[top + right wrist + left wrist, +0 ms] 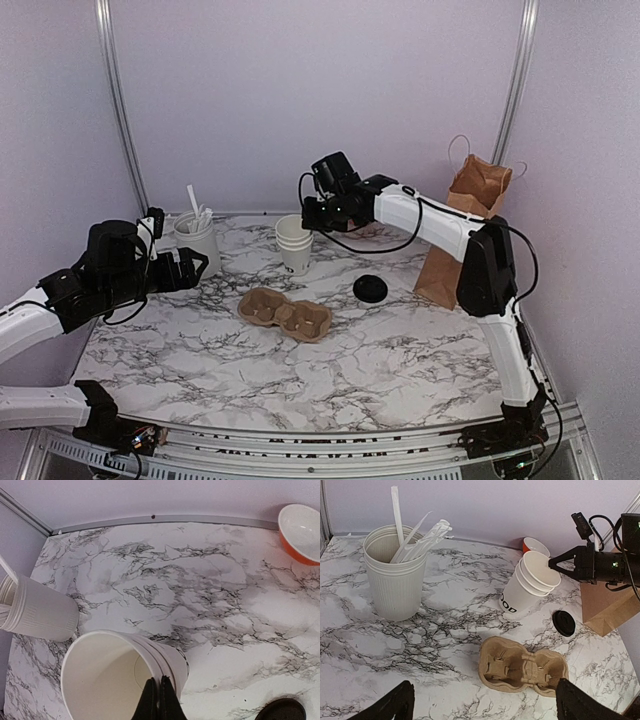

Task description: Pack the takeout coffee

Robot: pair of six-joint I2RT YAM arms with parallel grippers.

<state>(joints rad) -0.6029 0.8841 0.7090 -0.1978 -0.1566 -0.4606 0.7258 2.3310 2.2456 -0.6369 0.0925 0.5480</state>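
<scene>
A stack of lidless white paper cups [294, 243] stands at the back centre; the lowest has dark lettering [509, 605]. A black round lid [370, 289] lies alone on the table to its right. No cup with a lid on it is in view. My right gripper [312, 215] is shut on the rim of the top cup [115, 675], one finger inside the wall and one outside [159, 697]. My left gripper [190, 268] is open and empty, above the table left of the carrier, its fingers [395, 705] wide apart.
A brown two-cup cardboard carrier [285, 314] lies in the middle. A ribbed white utensil holder [196, 243] with sticks stands at the back left. A brown paper bag [462, 230] stands at the right. An orange bowl [302, 532] sits behind the cups.
</scene>
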